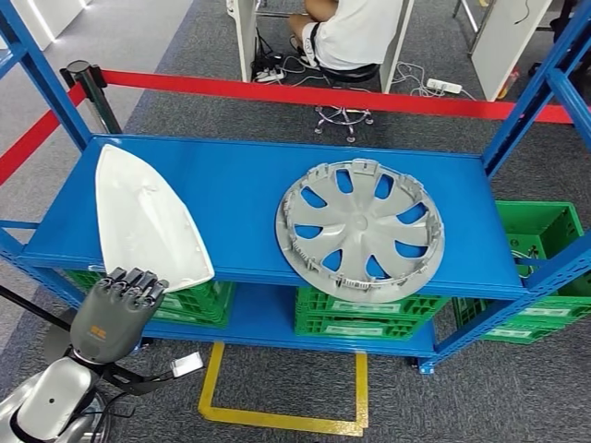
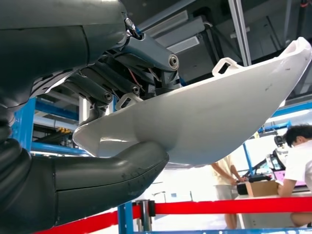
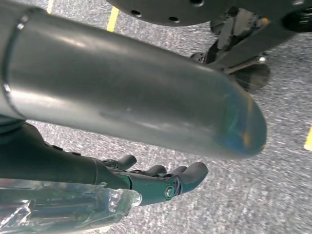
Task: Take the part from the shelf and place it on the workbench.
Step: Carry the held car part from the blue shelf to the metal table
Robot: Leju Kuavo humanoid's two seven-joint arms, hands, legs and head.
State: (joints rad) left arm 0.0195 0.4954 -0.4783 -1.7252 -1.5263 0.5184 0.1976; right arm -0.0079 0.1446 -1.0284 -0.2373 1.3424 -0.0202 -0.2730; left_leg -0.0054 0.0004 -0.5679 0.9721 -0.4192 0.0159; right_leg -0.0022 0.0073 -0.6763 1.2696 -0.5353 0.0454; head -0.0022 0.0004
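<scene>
A white, roughly triangular shell part (image 1: 146,217) is held up above the left end of the blue shelf (image 1: 236,185), its near edge jutting past the shelf front. My left hand (image 1: 118,309) grips that near edge. In the left wrist view the thumb (image 2: 110,175) presses under the white part (image 2: 221,112) and the dark fingers (image 2: 147,53) lie over its top. A grey hubcap (image 1: 359,226) lies flat on the shelf's right half. My right hand (image 3: 162,180) hangs over the grey floor with its fingers stretched out, holding nothing.
Green crates (image 1: 348,314) fill the lower shelf level, and another green crate (image 1: 536,231) stands at the right. A red barrier belt (image 1: 314,92) runs behind the shelf, with a seated person (image 1: 348,32) beyond it. Yellow floor tape (image 1: 279,420) marks the carpet in front.
</scene>
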